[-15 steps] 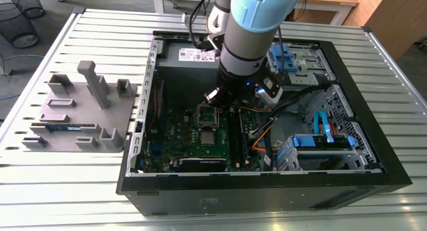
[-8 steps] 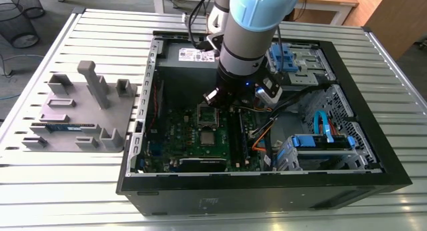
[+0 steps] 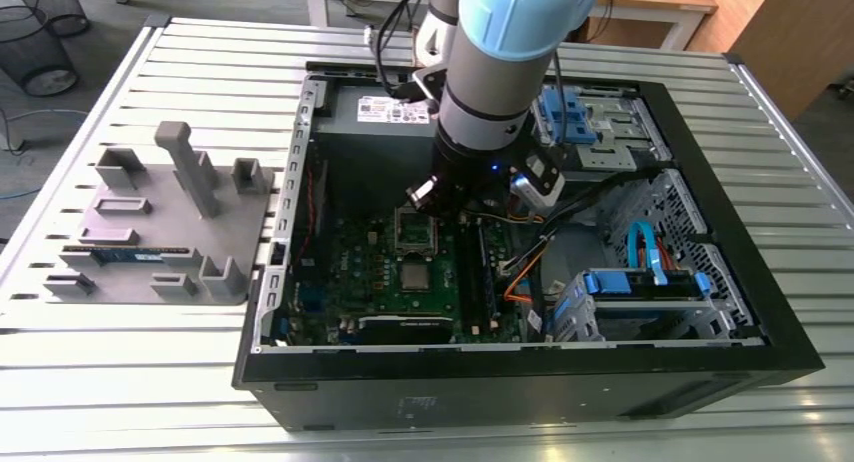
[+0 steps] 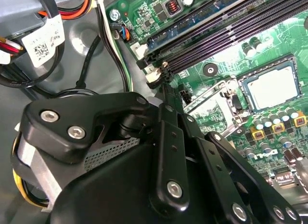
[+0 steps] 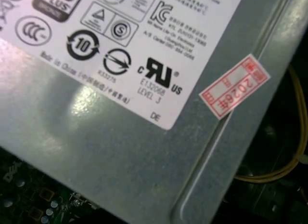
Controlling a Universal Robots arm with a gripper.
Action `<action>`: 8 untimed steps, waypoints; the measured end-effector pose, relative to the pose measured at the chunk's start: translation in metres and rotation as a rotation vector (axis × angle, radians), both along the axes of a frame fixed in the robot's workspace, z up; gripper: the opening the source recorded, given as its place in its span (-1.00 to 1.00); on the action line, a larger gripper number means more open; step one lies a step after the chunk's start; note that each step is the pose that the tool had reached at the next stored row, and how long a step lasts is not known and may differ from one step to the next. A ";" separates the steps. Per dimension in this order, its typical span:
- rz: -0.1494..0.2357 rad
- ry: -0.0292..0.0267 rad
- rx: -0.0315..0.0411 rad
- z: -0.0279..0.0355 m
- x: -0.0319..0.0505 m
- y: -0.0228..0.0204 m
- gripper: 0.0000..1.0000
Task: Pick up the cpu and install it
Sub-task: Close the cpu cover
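Slats of a metal table (image 3: 120, 382) are bearing an open black computer case (image 3: 534, 382), into which a robot arm (image 3: 494, 72) is reaching from above. A grey fixture plate (image 3: 147, 222) is lying beside the case, at the exterior view's left. The gripper (image 3: 454, 200) is hanging just over the green motherboard (image 3: 360, 272), near the memory slots (image 4: 226, 26); the claw is closed. The cpu (image 3: 416, 275) is sitting in the board's socket (image 4: 267, 68), apart from the gripper, its silver top showing.
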State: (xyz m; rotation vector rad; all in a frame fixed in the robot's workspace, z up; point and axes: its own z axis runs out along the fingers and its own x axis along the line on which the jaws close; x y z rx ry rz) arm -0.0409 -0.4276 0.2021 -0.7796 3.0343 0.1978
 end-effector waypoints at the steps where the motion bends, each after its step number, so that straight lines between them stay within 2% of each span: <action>1: 0.001 0.0001 -0.0005 0.0005 0.0000 -0.0001 -0.79; 8: 0.003 0.0000 -0.0005 0.0048 -0.0001 -0.0010 -0.79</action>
